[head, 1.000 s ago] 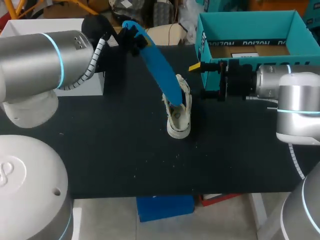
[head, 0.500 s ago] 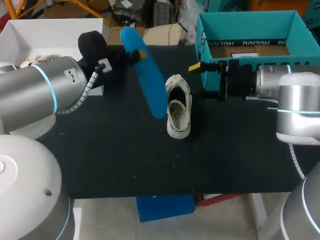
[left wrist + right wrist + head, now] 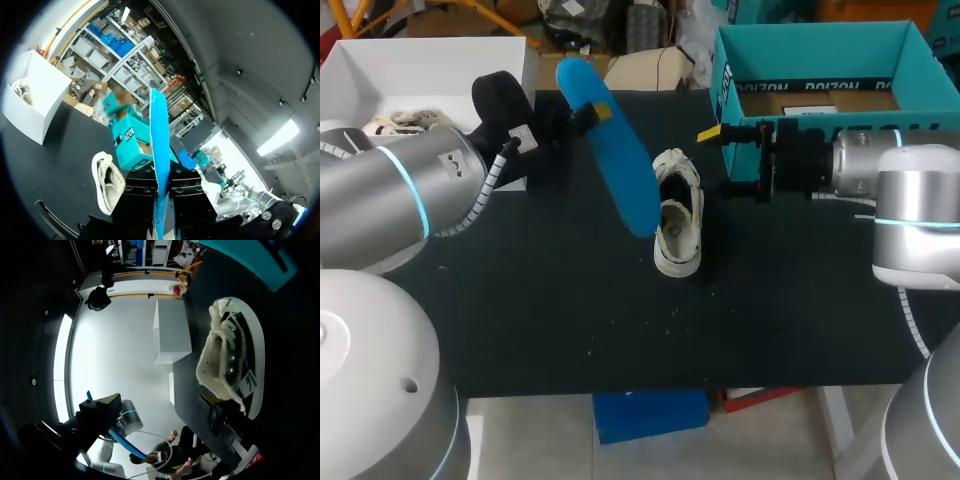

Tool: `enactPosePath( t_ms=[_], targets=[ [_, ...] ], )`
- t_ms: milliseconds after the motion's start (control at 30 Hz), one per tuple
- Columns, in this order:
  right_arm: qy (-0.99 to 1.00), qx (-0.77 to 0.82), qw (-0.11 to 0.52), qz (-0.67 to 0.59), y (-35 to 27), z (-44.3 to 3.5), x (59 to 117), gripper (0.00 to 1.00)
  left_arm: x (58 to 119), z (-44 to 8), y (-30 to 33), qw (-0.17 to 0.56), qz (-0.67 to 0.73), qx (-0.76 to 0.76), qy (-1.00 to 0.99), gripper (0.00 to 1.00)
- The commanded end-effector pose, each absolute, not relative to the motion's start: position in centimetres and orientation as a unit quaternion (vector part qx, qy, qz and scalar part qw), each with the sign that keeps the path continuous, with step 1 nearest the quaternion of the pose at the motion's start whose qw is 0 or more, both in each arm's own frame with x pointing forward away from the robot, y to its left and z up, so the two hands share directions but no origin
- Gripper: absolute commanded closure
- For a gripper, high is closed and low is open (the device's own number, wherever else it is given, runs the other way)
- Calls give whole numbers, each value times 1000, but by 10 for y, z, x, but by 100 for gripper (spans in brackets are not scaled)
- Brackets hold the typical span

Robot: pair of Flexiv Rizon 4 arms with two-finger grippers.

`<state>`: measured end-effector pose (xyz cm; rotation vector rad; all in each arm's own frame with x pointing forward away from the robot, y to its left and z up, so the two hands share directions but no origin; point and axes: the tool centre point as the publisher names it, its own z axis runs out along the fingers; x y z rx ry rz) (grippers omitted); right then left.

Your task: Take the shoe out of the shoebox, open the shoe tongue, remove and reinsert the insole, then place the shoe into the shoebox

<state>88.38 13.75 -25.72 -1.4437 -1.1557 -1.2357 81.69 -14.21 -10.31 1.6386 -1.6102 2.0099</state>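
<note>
Item: blue insole (image 3: 620, 160), clenched in the left tool (image 3: 584, 110) and held tilted above the bench (image 3: 570, 300).
Shoe (image 3: 677, 235): on the bench, just beside the insole's lower end.
Right tool (image 3: 716, 160): released, fingers apart beside the shoe.
Teal shoebox (image 3: 724, 70): holds a brown cardboard liner (image 3: 800, 100).
White box (image 3: 420, 50): holds a pale laced item (image 3: 398, 124).

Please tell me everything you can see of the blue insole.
The insole is bright blue, thin and flat, long with rounded ends, foam-like. It slants in the air above the black table, lower end beside the white shoe. The left gripper is shut on it near its far end; nothing else seems to touch it.
</note>
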Motion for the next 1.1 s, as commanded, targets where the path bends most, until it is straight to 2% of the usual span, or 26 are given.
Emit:
enactPosePath(
  t_ms=[33,133,367,533,600,633,833,867,900,933,967,1100],
  targets=[
    [-465,-583,442,-498,139,-257,884,0,820,-104,-137,170,538,502,-655,100],
    [-465,-583,442,-498,139,-257,884,0,820,-104,-137,170,538,502,-655,100],
    [-465,-583,442,-498,139,-257,884,0,817,-118,-137,196,410,552,-699,100],
    [-465,-583,442,-498,139,-257,884,0,809,-124,-138,208,345,524,-751,100],
    [-465,-583,442,-498,139,-257,884,0,805,-124,-139,200,322,498,-780,100],
    [-465,-583,442,-498,139,-257,884,0,803,-124,-138,173,300,482,-805,100],
    [-465,-583,442,-498,139,-257,884,0,803,-124,-138,173,300,482,-805,100],
    [-465,-583,442,-498,139,-257,884,0,803,-124,-138,173,300,482,-805,73],
    [-465,-583,442,-498,139,-257,884,0,803,-124,-138,173,300,482,-805,73],
    [-465,-583,442,-498,139,-257,884,0,803,-124,-138,173,300,482,-805,91],
    [-465,-583,442,-498,139,-257,884,0,803,-124,-138,173,300,482,-805,100],
    [-465,-583,442,-498,139,-257,884,0,792,-133,-159,166,295,393,-855,100]
  ],
)
